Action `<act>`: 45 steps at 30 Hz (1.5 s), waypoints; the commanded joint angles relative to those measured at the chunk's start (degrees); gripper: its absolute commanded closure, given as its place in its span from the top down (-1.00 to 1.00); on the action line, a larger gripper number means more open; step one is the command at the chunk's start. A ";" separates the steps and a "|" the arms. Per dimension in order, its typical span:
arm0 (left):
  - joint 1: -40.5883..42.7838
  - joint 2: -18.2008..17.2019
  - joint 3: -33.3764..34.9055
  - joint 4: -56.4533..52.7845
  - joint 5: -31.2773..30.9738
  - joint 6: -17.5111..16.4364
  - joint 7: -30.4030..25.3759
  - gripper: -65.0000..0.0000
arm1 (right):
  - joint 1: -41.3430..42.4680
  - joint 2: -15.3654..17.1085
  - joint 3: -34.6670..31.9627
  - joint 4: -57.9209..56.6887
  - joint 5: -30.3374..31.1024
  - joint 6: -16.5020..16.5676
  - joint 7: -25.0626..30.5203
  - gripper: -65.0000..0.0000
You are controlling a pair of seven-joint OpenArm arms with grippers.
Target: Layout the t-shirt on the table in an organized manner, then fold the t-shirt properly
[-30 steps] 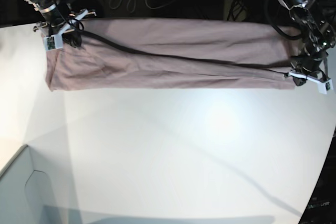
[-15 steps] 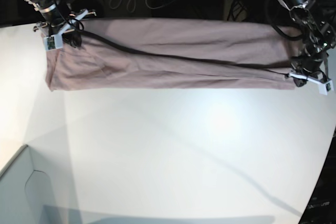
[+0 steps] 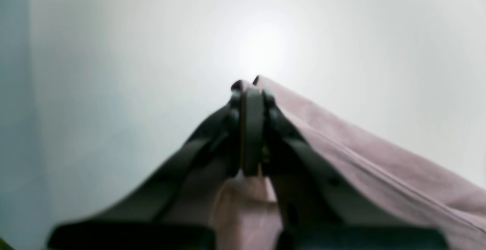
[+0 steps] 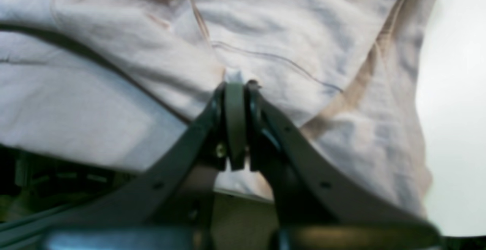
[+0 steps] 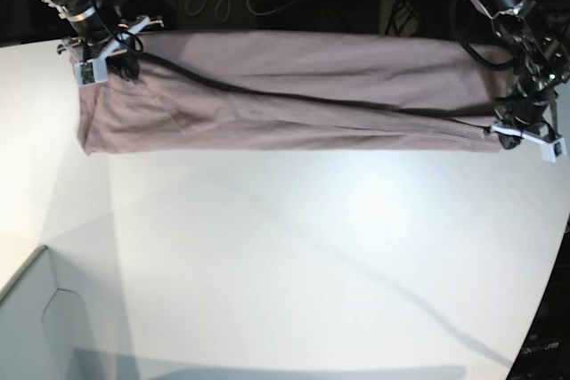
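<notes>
While both grippers pinch it, the t-shirt point(image 5: 294, 91) spans the table point(image 5: 312, 255).

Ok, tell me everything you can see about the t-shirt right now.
The t-shirt is plain dusty mauve, soft and lightly creased, with stitched seams. It lies stretched in a long band along the far side of the white table, a dark fold line running diagonally across it. The right gripper pinches one end and the left gripper the other, both sets of fingers shut on cloth.

Bright overhead glare on table point(image 5: 374, 211); wrist views blurred.
</notes>
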 commanded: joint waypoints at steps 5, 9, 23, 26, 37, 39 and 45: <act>-0.97 -0.95 -0.11 0.76 -0.71 -0.17 -1.41 -1.00 | -0.01 0.24 -0.30 0.77 0.95 0.10 1.20 -1.00; -0.97 -0.95 -0.20 0.76 -0.71 -0.17 -1.41 -1.00 | -0.10 0.24 -0.30 0.77 0.95 0.10 1.20 -1.00; 2.02 -0.60 -0.29 1.55 -0.71 -0.17 -1.14 -0.30 | -0.01 -0.90 -0.30 0.77 0.95 0.10 1.20 -1.00; 3.25 -0.60 -0.29 2.07 -0.80 -0.17 -0.97 -0.28 | -0.01 -0.90 -0.39 0.77 0.95 0.10 1.20 -1.00; 6.77 0.63 -0.11 14.12 -7.75 0.45 -1.14 -0.28 | -0.01 -0.90 -0.39 0.77 0.95 0.10 1.20 -1.00; 5.01 0.63 -0.11 14.12 -6.16 0.45 -0.97 -0.28 | -0.01 -0.90 -0.39 0.77 0.95 0.10 1.20 -1.00; 0.97 0.63 -0.20 8.40 -1.24 0.45 -1.32 -0.28 | -0.01 -0.90 -0.39 0.77 0.95 0.10 1.20 -1.00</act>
